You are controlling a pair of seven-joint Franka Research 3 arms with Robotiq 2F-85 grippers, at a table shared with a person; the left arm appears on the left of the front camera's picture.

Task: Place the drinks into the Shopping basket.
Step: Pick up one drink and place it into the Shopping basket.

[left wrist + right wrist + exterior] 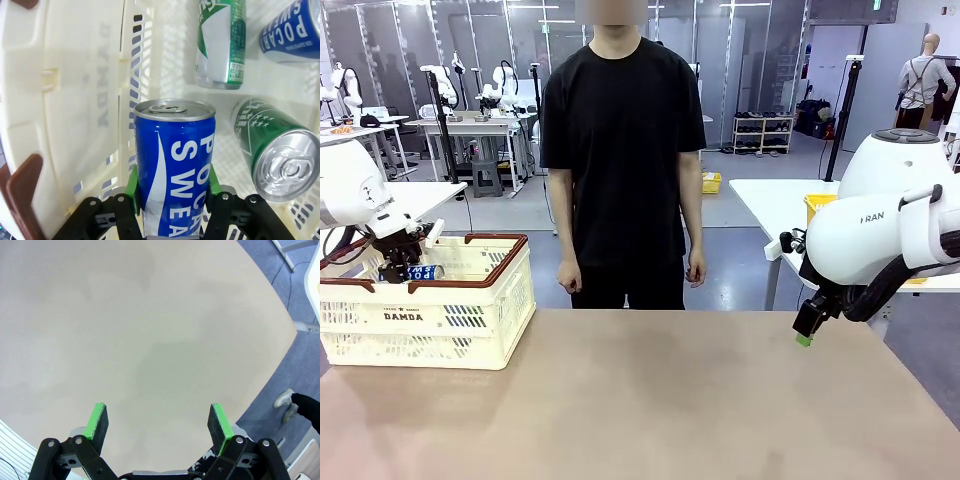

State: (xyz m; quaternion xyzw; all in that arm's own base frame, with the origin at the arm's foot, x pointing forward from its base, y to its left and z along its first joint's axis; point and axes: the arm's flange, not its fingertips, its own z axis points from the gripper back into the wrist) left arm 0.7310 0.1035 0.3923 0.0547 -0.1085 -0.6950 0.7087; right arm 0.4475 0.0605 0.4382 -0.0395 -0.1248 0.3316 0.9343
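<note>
My left gripper [402,266] is down inside the cream Shopping basket [430,322] at the table's left end. In the left wrist view the left gripper [172,182] is shut on a blue and white drink can [175,160], its green pads on both sides. The blue can [422,271] shows just above the basket's rim. On the basket floor lie a green and white can [220,45], a green can [272,150] and another blue can [295,27]. My right gripper [807,326] hangs open over the table's right side; the right gripper [159,422] holds nothing.
A person [620,150] stands at the far side with both hands down. The brown table [650,400] is bare between basket and right arm. Its rounded edge [260,385] runs near the right gripper, with a shoe [284,400] on the floor beyond.
</note>
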